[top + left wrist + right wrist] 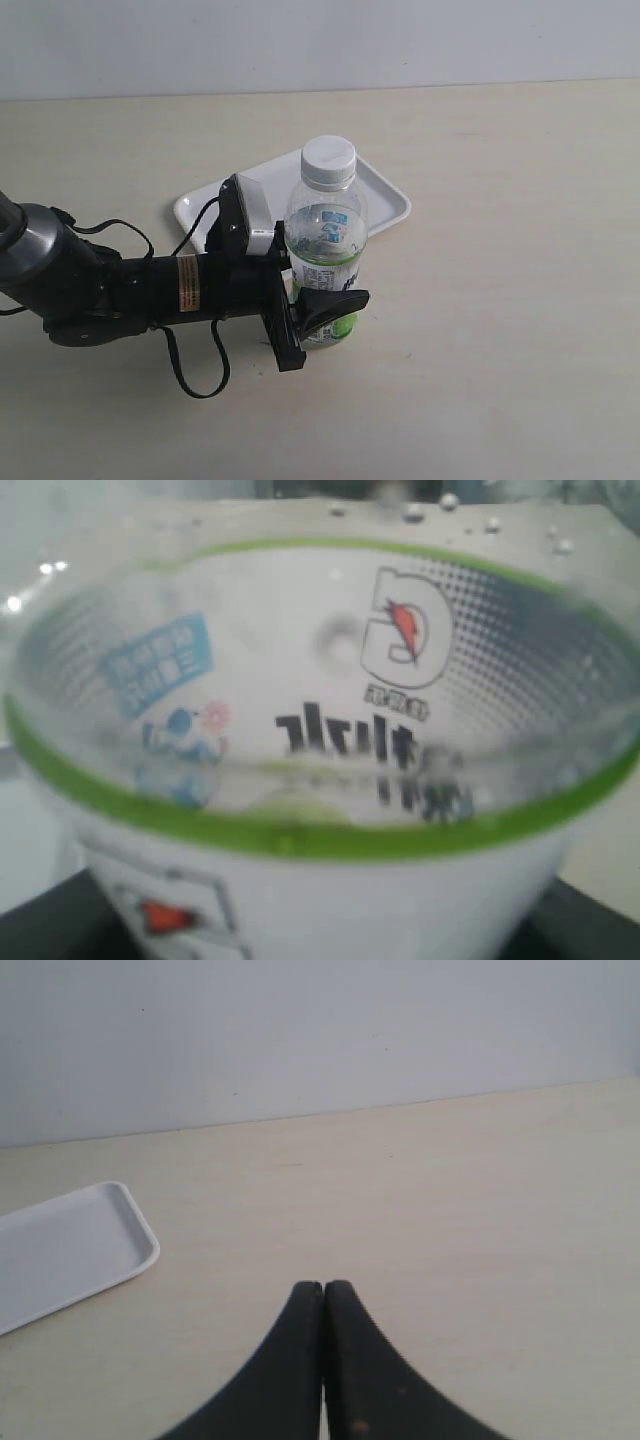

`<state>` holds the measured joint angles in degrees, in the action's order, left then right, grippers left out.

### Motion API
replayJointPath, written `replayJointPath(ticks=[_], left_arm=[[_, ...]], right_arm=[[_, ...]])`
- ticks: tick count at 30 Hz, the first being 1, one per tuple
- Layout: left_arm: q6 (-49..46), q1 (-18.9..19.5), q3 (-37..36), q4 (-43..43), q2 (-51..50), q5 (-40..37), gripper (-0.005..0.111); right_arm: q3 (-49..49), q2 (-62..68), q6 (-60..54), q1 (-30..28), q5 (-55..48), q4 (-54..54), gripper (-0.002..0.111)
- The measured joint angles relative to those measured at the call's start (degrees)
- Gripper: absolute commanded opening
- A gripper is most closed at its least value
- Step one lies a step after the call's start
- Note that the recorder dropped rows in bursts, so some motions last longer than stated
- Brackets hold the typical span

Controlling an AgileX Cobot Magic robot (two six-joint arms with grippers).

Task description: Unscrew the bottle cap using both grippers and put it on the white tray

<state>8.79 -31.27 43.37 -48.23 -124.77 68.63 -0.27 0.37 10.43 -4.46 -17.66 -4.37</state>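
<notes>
Big pale beige bench (500, 380) takes up pretty much everything. It's plain and matte, and a blank whitish wall (300, 40) runs along its far edge. The black arm (90, 285) comes in from the side, and the frame edge cuts off its back end.

The white tray (385, 200) lies flat on the bench just beyond the left hand (335, 285), with the arm and bottle (325, 235) covering a good chunk of it. In the right wrist view only one end of it shows and the rest is cropped.

The bottle is upright, clamped low down in the left hand. One black finger (338, 302) sits across the green label (335, 272), and the other is hidden behind the bottle. The left wrist view is mostly bottle, close and a bit blurry, but the logo and large print show clearly.

The right hand (322, 1290) hovers over bare bench, fingers pressed together, holding nothing.

The cap (329, 160) is on the bottle's neck, up above the left hand. Can't tell how tight it's on.
</notes>
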Motion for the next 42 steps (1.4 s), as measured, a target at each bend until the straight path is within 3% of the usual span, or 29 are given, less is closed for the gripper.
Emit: replayJointPath(ticks=[10, 19, 26, 30, 35, 42], left_arm=[[0.00, 0.00, 0.00, -0.51, 0.00, 0.00, 0.000], [2.05, 0.00, 0.00, -3.34, 3.76, -6.97, 0.000], [2.65, 0.00, 0.00, -3.77, 3.97, -7.33, 0.000], [2.77, 0.00, 0.00, -3.87, 3.97, -7.33, 0.000], [2.77, 0.00, 0.00, -3.87, 3.97, -7.37, 0.000], [2.77, 0.00, 0.00, -3.87, 3.97, -7.37, 0.000]], right_arm=[[0.00, 0.00, 3.57, 0.00, 11.20, 7.50, 0.000], [0.00, 0.00, 12.87, 0.00, 12.43, 9.32, 0.000], [-0.33, 0.00, 21.67, 0.00, 14.90, 12.63, 0.000], [-7.30, 1.74, 20.82, 0.00, 12.62, 12.92, 0.000], [-21.92, 13.89, 11.20, 0.00, 5.02, 13.04, 0.000], [-47.72, 43.07, -3.57, 0.00, -21.82, 13.04, 0.000]])
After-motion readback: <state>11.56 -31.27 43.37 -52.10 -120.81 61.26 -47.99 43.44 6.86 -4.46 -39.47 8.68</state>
